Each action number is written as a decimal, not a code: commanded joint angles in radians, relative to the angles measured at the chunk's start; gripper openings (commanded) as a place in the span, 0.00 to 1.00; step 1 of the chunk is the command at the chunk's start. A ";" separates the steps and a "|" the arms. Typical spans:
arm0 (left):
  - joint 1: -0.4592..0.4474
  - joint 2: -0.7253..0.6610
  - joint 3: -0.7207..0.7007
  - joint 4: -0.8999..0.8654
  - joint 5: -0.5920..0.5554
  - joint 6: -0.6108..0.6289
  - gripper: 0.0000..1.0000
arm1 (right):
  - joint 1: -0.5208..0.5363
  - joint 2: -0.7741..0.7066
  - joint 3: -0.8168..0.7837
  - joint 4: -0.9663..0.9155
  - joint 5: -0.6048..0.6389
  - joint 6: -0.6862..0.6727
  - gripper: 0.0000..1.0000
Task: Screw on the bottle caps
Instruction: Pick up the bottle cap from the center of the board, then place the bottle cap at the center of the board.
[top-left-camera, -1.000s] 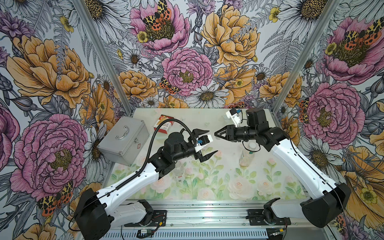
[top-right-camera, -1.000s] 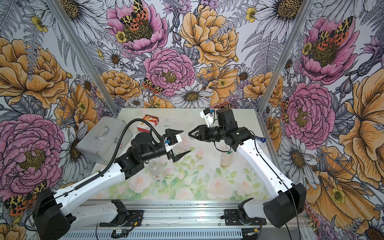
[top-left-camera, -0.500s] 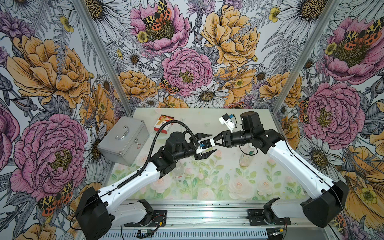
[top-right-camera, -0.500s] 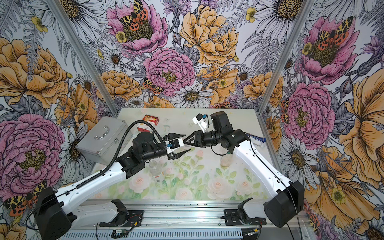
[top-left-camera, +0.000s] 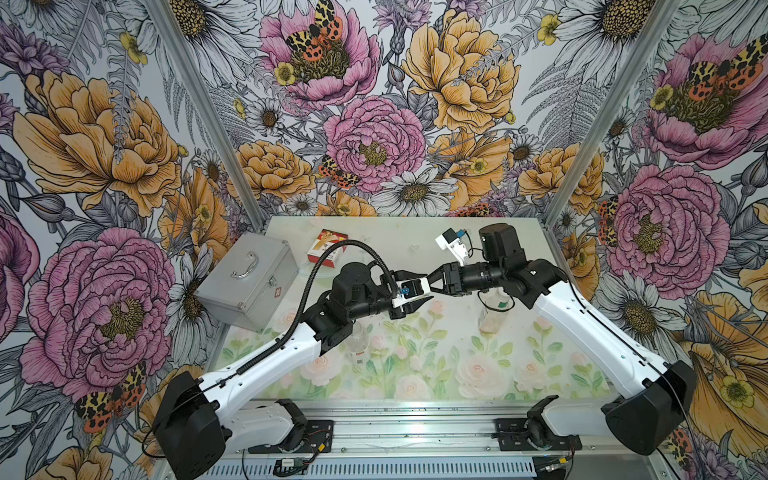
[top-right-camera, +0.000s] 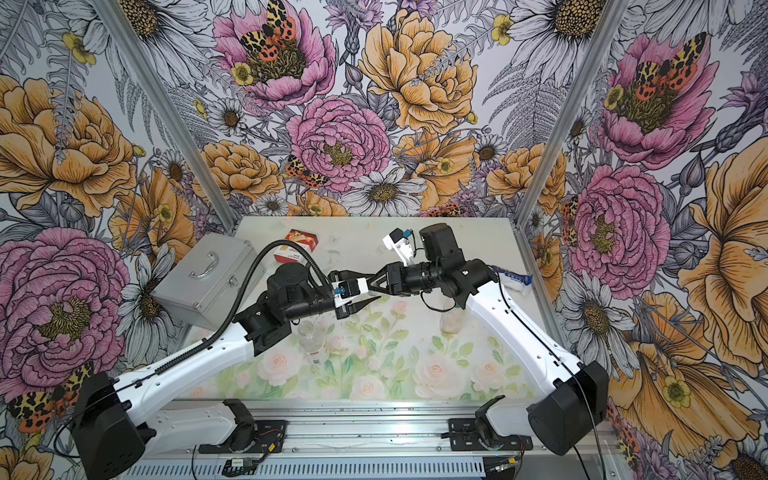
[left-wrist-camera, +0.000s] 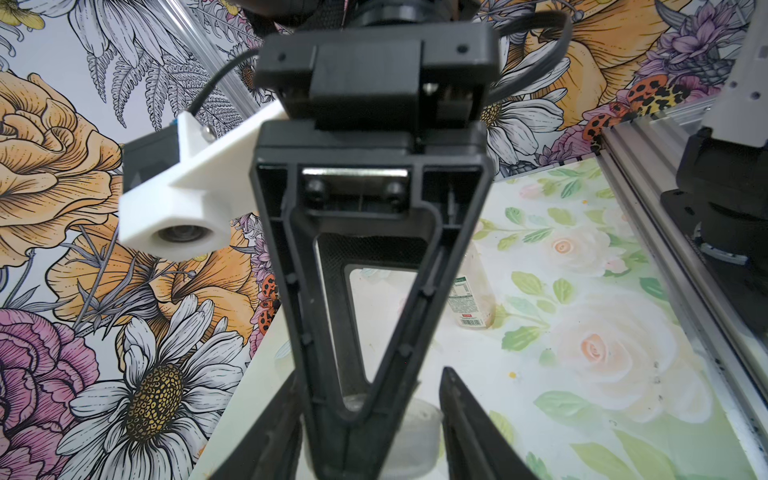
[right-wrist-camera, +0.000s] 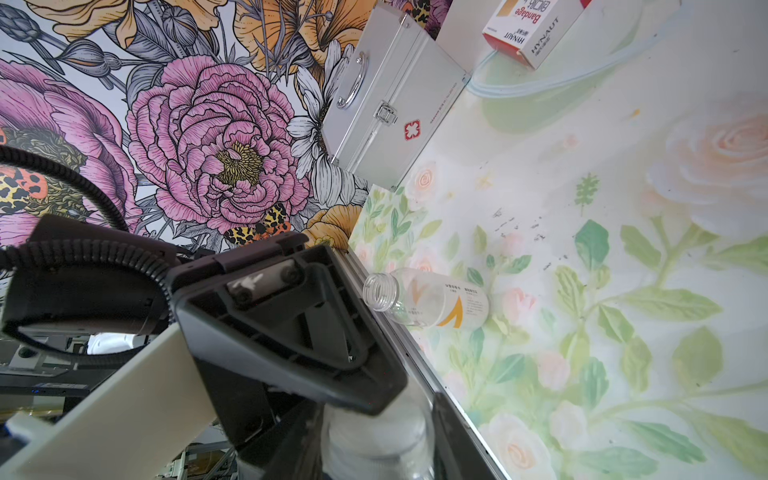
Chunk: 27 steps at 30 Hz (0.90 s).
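Observation:
Both grippers meet tip to tip in mid-air over the middle of the table. My right gripper (right-wrist-camera: 374, 415) is shut on a white bottle cap (right-wrist-camera: 374, 440). My left gripper (left-wrist-camera: 370, 399) faces it, and its fingers are closing in on the same cap (left-wrist-camera: 415, 428) from both sides. In both top views the left gripper (top-left-camera: 422, 291) (top-right-camera: 365, 291) and right gripper (top-left-camera: 432, 286) (top-right-camera: 372, 286) overlap and hide the cap. A clear bottle with an open neck (right-wrist-camera: 432, 301) stands under the left arm (top-left-camera: 359, 345). The green-labelled bottle (left-wrist-camera: 471, 295) (top-left-camera: 492, 311) stands under the right arm.
A silver first-aid case (top-left-camera: 249, 282) sits at the table's left edge, with a red-and-white bandage box (top-left-camera: 326, 247) behind it. A blue-and-white packet (top-right-camera: 513, 278) lies at the right edge. The aluminium rail (top-left-camera: 395, 428) runs along the front.
The two arms came together from apart. The left gripper's wide jaws narrowed around the cap held by the right gripper, which swung left toward it.

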 joint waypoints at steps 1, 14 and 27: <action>0.002 0.016 0.020 -0.004 0.012 0.002 0.64 | 0.005 -0.017 -0.009 0.042 -0.013 -0.005 0.39; 0.014 0.025 0.028 -0.004 0.022 -0.010 0.50 | 0.010 -0.022 -0.021 0.062 -0.017 0.013 0.38; 0.021 0.086 0.041 -0.084 -0.029 -0.032 0.45 | -0.041 -0.081 -0.067 0.067 0.101 0.055 0.60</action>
